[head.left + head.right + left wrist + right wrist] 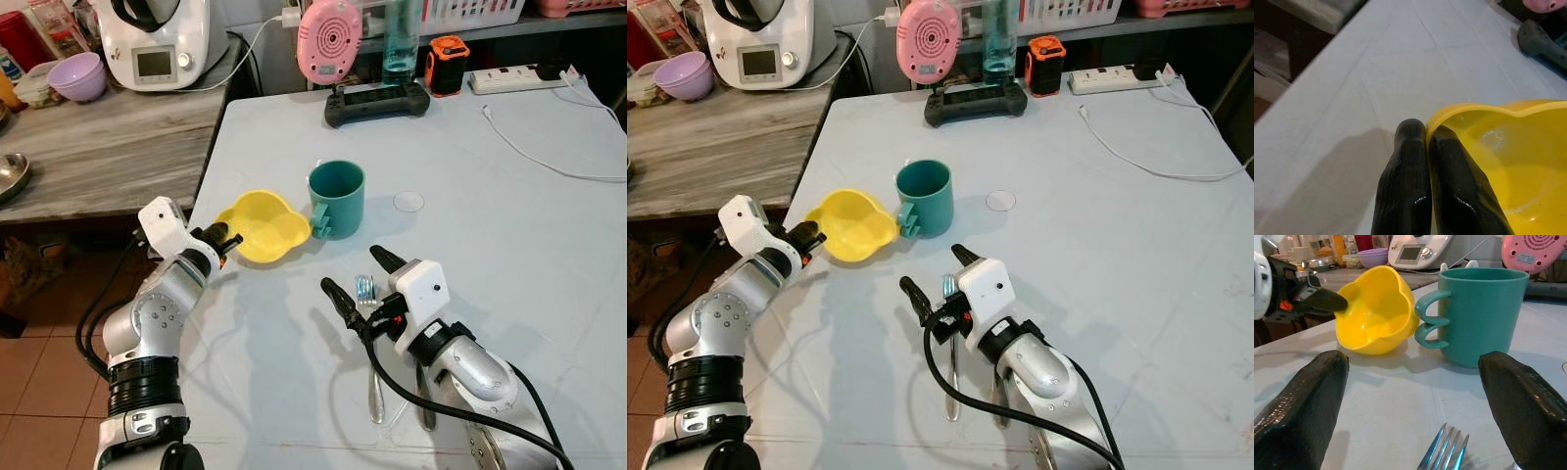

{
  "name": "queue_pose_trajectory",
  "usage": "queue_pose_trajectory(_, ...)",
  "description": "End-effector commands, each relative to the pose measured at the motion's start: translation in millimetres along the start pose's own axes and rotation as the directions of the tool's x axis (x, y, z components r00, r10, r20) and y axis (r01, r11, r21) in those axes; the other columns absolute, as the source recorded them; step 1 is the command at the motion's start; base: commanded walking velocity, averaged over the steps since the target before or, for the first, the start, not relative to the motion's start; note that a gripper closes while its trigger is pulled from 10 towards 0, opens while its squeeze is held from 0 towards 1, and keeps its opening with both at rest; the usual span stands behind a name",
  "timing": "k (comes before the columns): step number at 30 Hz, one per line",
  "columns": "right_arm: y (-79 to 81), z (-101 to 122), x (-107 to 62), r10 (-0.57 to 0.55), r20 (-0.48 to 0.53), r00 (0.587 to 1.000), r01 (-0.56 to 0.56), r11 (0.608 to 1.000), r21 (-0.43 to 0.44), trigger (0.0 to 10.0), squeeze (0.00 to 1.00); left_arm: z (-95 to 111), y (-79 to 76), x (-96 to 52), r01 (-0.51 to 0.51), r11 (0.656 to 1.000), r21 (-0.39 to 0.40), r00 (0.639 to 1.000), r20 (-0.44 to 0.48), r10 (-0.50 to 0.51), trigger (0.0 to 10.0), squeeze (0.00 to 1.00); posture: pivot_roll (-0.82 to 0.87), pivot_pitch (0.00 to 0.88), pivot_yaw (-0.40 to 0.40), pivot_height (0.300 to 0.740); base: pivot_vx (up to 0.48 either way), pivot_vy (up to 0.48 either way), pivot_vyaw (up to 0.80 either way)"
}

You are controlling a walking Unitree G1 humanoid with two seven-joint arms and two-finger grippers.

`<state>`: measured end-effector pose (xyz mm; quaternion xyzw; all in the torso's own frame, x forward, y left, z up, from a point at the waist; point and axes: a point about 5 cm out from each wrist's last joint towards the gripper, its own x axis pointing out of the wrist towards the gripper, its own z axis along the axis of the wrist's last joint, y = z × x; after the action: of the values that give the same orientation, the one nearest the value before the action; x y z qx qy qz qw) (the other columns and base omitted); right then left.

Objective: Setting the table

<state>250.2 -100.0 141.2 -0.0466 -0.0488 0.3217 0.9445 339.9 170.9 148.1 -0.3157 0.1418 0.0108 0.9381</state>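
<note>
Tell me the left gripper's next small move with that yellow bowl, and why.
Probably lower the yellow bowl flat onto the table and let go. The left gripper is shut on its rim, and the bowl sits tilted against the green cup, so it isn't resting level yet.

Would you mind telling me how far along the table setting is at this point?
Done: the cup stands upright on the table, and the fork lies near its front edge. In hand: the left pincer is shut on the rim of the bowl, tipping it. The right pincer hovers open above the fork. Left: setting the bowl flat and arranging the setting.
</note>
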Motion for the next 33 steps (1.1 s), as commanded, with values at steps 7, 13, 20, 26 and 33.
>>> queue_pose_trajectory(7, -0.5, -3, 3.2, 0.01, -0.003, 1.0, -0.01, 1.0, 0.005, 10.0, 0.0, 14, 15.8, -29.0, -0.135, 0.984, 0.119, 0.983, 0.144, 0.118, 0.0, 0.0, -0.11, 0.123, 0.155, 0.74, 0.0, 0.0, 0.0)
queue_pose_trajectory(13, -2.4, -5, 5.2, 0.014, -0.009, 1.0, -0.014, 1.0, 0.001, 10.0, 0.0, 15, 21.2, -45.4, -0.173, 0.974, 0.145, 0.967, 0.214, 0.14, 0.0, 0.0, -0.09, 0.114, 0.14, 0.74, 0.0, 0.0, 0.0)
queue_pose_trajectory(20, -2.9, -6, 8.5, 0.03, -0.011, 0.999, -0.03, 1.0, -0.005, 10.0, 0.0, 6, 16.0, -48.9, -0.137, 0.979, 0.153, 0.976, 0.192, 0.107, 0.0, 0.0, -0.08, 0.114, 0.129, 0.74, 0.0, 0.0, 0.0)
queue_pose_trajectory(26, -3.7, -6, 9.6, 0.021, -0.005, 1.0, -0.021, 1.0, -0.011, 10.0, 0.0, 15, 18.5, -51.4, -0.16, 0.98, 0.119, 0.961, 0.247, 0.127, 0.0, 0.0, -0.08, 0.114, 0.129, 0.74, 0.0, 0.0, 0.0)
queue_pose_trajectory(33, -11.0, -3, 9.4, -0.041, 0.012, 0.999, 0.042, 0.999, -0.013, 10.0, 0.0, 31, 16.8, -60.6, -0.201, 0.936, 0.289, 0.916, 0.394, 0.075, 1.1, 0.0, -0.08, 0.116, 0.13, 0.74, 0.0, 0.0, 0.0)
